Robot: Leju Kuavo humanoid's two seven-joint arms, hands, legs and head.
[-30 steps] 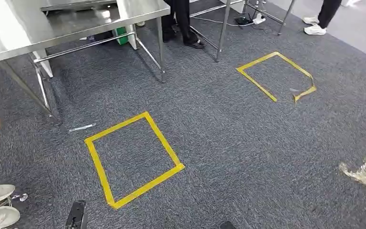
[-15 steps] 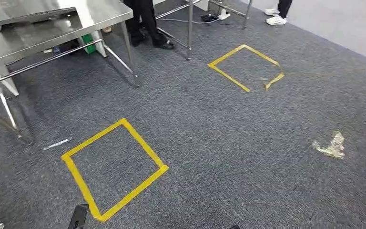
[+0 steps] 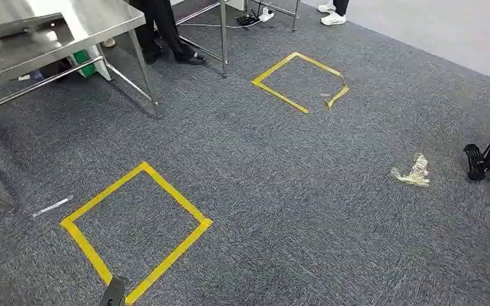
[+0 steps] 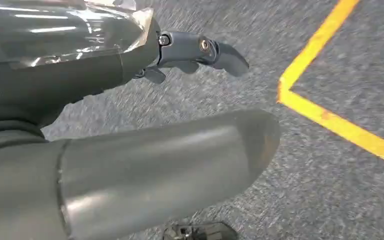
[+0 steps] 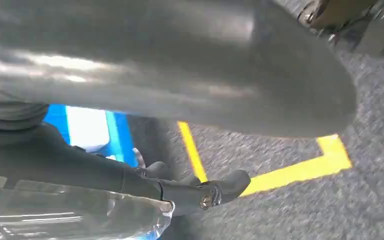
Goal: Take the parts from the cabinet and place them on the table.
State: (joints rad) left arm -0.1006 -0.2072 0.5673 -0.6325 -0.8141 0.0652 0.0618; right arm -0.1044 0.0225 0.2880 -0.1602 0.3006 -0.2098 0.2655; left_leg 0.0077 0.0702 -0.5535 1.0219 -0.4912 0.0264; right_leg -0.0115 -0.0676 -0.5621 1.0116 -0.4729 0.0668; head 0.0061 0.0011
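My left hand (image 4: 150, 160) is hanging low over the grey carpet (image 3: 306, 210) and holding nothing: the glossy wrap is part of the hand's own covering, and the tips of the darker fingers (image 4: 215, 50) are poking out past its edge. No part is sitting in the hand, with a corner of yellow floor tape (image 4: 330, 121) passing just beyond the fingertips. My right hand (image 5: 180, 75) is doing the same, holding nothing, its thumb arching over the dark fingers. A blue and white surface (image 5: 85, 130) is showing past that hand, too blurred to name, and another yellow tape corner (image 5: 290, 172) is lying on the carpet near it. From the head view I am looking down at a near yellow tape square (image 3: 177, 193) and a far tape square (image 3: 279, 95), well apart from each other. The steel table (image 3: 70, 25) is standing at the upper left, well apart from the near square, with a person's dark shoes (image 3: 191, 58) just beside its leg. A crumpled scrap (image 3: 413, 172) is lying at the right, near a black stand (image 3: 485, 159).
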